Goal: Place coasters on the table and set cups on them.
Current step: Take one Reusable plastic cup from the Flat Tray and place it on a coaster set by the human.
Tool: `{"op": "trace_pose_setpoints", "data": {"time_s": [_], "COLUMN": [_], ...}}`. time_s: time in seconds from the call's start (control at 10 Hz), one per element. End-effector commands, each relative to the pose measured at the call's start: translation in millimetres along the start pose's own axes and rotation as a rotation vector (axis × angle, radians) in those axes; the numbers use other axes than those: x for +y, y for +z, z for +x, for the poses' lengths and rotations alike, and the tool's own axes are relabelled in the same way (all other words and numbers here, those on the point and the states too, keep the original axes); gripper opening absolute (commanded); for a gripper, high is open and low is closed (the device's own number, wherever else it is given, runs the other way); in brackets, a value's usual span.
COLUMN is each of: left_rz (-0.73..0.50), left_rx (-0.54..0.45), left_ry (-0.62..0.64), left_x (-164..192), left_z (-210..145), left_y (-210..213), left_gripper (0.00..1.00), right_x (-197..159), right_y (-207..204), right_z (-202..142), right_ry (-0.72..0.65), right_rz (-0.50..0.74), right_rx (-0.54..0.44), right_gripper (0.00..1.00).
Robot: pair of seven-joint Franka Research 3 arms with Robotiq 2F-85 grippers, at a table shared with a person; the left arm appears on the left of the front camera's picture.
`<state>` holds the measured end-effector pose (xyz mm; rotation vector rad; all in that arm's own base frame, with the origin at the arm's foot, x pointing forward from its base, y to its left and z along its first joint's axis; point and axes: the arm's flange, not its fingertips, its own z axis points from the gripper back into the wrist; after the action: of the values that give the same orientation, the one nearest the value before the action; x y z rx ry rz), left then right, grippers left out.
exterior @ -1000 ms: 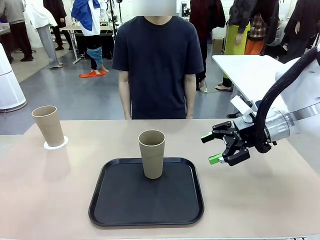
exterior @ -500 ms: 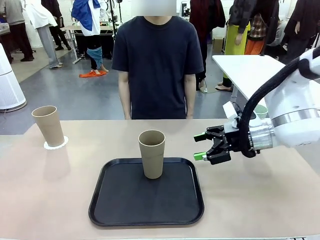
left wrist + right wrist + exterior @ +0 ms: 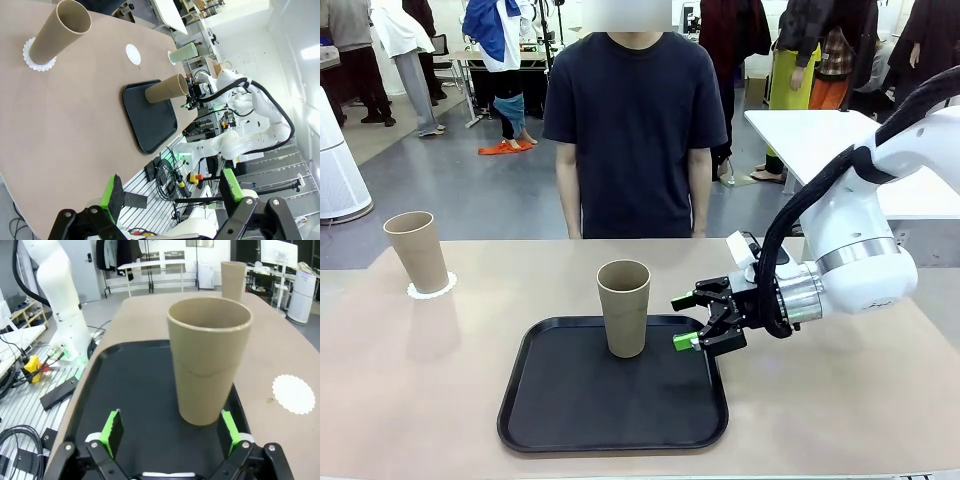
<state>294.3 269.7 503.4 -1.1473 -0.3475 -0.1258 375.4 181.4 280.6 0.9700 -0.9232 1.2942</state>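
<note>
My right gripper stands spread wide and empty, just short of the tan cup on the black tray; my left gripper is spread wide too, holding nothing.

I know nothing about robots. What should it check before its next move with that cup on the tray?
1. Jaws of right tool open: ok.
2. Tan cup upright on the black tray: ok.
3. Gap between tool and cup, no contact: ok.
4. Bare coaster free for the cup: ok.
5. Cup centred between the fingers: cannot tell; it looks off to one side.
</note>
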Motion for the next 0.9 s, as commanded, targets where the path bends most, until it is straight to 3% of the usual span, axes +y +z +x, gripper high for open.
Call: {"op": "trace_pose_setpoints", "data": {"time_s": [0.0, 0.4, 0.6, 0.8], "left_rz": [-0.010, -0.010, -0.010, -0.010], "left_rx": [-0.010, -0.010, -0.010, -0.010], "left_ry": [0.008, 0.008, 0.008, 0.008], "left_x": [-3, -3, -3, -3], "left_z": [0, 0, 0, 0], "left_y": [2, 2, 2, 2], "left_gripper": [1.00, 1.00, 1.00, 1.00], "right_x": [4, 0, -4, -5], "right_y": [3, 0, -7, -26], "right_z": [2, 2, -14, -21], "right_ry": [0.001, 0.002, -0.001, 0.036], "right_rz": [0.016, 0.004, 0.071, 0.053], "right_rx": [-0.022, -0.010, -0.038, 0.017], "right_gripper": [1.00, 1.00, 1.00, 1.00]}}
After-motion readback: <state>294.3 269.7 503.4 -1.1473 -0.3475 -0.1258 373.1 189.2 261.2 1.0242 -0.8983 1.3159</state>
